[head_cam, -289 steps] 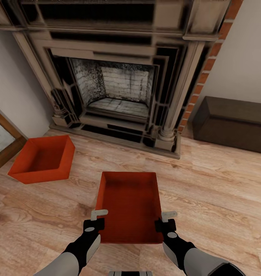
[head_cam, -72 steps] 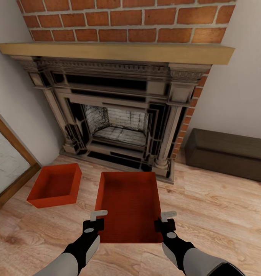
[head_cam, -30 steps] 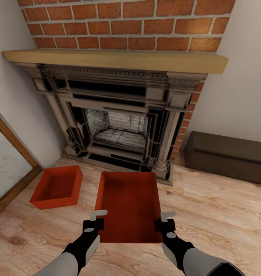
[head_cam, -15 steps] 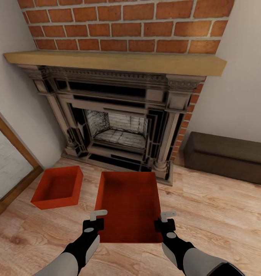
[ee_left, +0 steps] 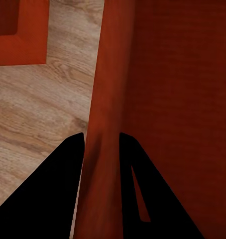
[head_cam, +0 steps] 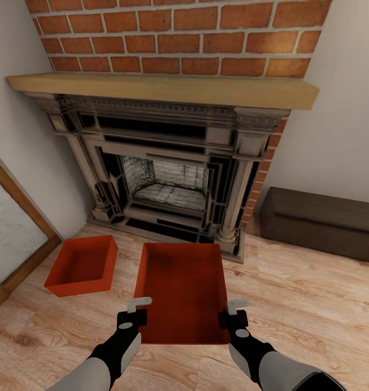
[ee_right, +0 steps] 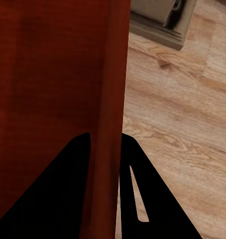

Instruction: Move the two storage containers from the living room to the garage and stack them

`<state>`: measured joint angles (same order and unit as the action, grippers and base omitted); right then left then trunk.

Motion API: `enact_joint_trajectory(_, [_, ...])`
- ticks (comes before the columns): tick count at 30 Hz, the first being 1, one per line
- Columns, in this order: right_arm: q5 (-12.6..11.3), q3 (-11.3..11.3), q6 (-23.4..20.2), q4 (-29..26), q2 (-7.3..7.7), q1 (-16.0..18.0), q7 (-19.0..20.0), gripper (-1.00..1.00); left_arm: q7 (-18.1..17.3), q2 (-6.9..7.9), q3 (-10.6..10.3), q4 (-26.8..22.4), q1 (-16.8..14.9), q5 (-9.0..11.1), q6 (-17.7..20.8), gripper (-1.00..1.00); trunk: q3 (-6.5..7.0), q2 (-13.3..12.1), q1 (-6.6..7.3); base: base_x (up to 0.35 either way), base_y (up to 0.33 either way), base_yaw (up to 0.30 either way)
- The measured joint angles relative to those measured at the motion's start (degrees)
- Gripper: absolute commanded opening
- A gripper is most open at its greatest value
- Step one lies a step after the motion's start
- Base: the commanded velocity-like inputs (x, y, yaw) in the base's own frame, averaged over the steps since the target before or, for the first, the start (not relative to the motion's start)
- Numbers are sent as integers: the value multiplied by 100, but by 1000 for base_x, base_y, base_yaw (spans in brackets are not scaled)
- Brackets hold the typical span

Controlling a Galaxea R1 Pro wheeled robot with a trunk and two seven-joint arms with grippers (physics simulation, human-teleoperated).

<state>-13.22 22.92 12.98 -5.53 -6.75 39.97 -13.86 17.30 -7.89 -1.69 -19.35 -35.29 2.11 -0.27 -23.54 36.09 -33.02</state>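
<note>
One orange-red storage container [head_cam: 182,290] hangs in front of me over the light wood planks, held by both arms. My left gripper [head_cam: 135,312] is shut on its left wall and my right gripper [head_cam: 233,312] on its right wall. The left wrist view has that thin wall [ee_left: 105,99] pinched in the left gripper [ee_left: 102,142]. In the right wrist view the other wall [ee_right: 110,74] sits in the right gripper [ee_right: 105,139]. A second storage container [head_cam: 81,265] rests on the living room floor to the left, also seen as a corner [ee_left: 18,30].
An ornate dark fireplace [head_cam: 168,163] under a red brick chimney stands straight ahead. A dark brown chest [head_cam: 320,222] lies against the wall at right. A wood-framed glass door [head_cam: 16,217] is at left. Open plank floor [head_cam: 304,304] spreads to the right.
The view has pulled back and up from the fireplace over the earlier frames, so the mantel and bricks now show. The held container keeps its place between my grippers.
</note>
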Motion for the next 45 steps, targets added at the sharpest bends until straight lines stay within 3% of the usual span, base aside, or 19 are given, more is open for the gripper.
enact_joint_trajectory(45, [2, -4, 10, -1, 1, 0, 1, -100, 1, 0, -3, -4, 0, 0, -6, -100, 388, 0, 0, 0, 0, 0])
